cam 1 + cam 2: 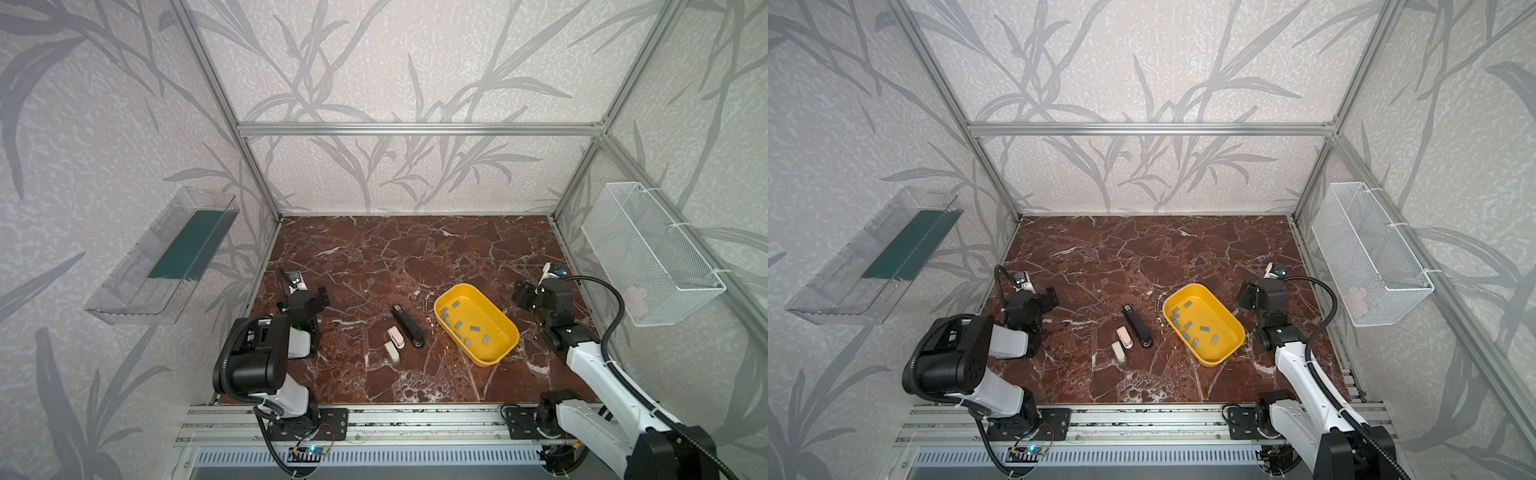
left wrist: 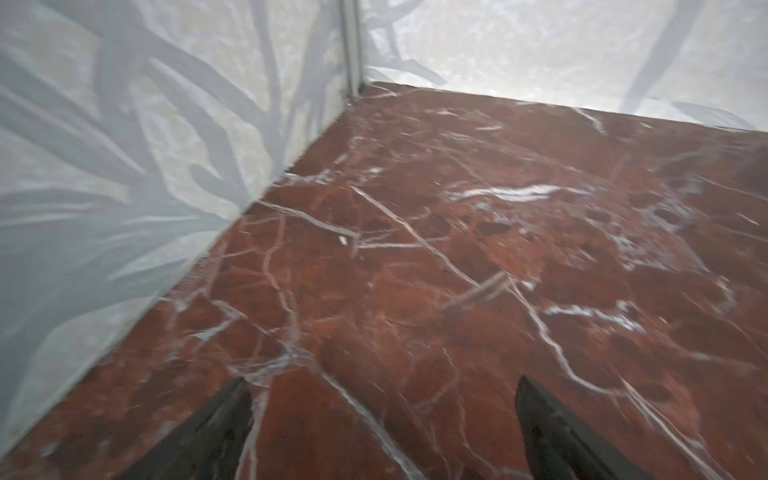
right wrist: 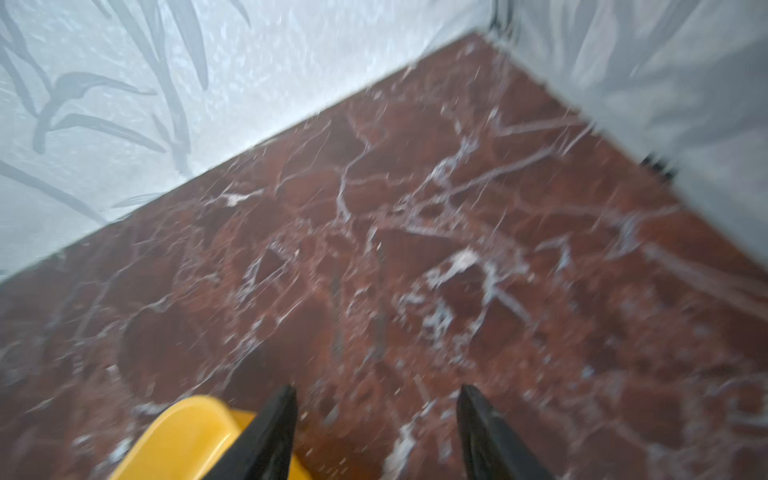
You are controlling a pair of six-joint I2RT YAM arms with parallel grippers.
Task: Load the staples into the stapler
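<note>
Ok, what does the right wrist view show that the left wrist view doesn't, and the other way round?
Only the right wrist view: a corner of the yellow tray beside the right gripper, which is open and holds nothing. Only the left wrist view: the left gripper, open wide over the bare table. Both: red marble table, leaf-patterned walls and a corner of the cell. Neither shows the staples.

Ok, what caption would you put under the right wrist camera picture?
Open right end effector above the red marble table, yellow tray corner peeking in beside it.
</note>
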